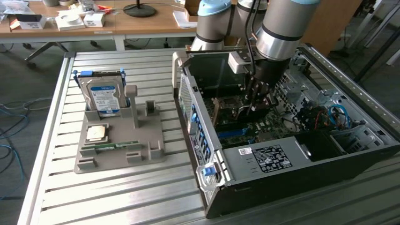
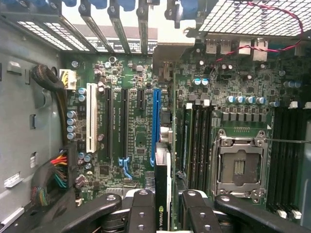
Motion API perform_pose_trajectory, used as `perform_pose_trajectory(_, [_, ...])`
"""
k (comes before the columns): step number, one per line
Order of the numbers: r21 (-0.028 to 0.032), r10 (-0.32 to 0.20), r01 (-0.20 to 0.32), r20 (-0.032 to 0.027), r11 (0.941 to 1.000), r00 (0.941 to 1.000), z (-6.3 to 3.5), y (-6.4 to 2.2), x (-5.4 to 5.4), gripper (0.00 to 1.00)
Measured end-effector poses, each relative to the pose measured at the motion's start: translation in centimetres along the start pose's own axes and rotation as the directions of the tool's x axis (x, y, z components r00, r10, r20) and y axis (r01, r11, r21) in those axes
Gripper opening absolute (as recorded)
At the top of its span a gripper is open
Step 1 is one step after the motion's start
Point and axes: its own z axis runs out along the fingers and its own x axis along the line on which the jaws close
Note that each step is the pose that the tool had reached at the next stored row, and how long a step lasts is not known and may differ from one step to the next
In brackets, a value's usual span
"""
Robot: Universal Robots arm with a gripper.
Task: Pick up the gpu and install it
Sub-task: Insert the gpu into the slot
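The gpu [image 2: 162,194] is a thin dark card with a green logo, seen edge-on between the black fingers [image 2: 142,208] of my gripper [image 2: 167,211], which is shut on it. It hangs just above the motherboard, lined up beside the long blue slot [image 2: 156,121], with its pale metal bracket [image 2: 172,53] toward the case's rear slot covers. In the exterior view my gripper [image 1: 255,101] reaches down inside the open computer case [image 1: 281,161].
Black slots [image 2: 109,121], a white slot [image 2: 92,124], the empty CPU socket [image 2: 240,167] and cable bundles [image 2: 58,174] surround the blue slot. On the table at the exterior view's left, a grey fixture [image 1: 147,154] holds a hard drive [image 1: 103,96], a CPU [image 1: 97,132] and a RAM stick [image 1: 109,146].
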Motion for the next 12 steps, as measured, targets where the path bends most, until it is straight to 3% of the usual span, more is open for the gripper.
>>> perform_pose_trajectory(12, [0.0001, 0.0, 0.0, -0.0003, 1.0, 1.0, 0.34, 0.04, 0.33, 0.26])
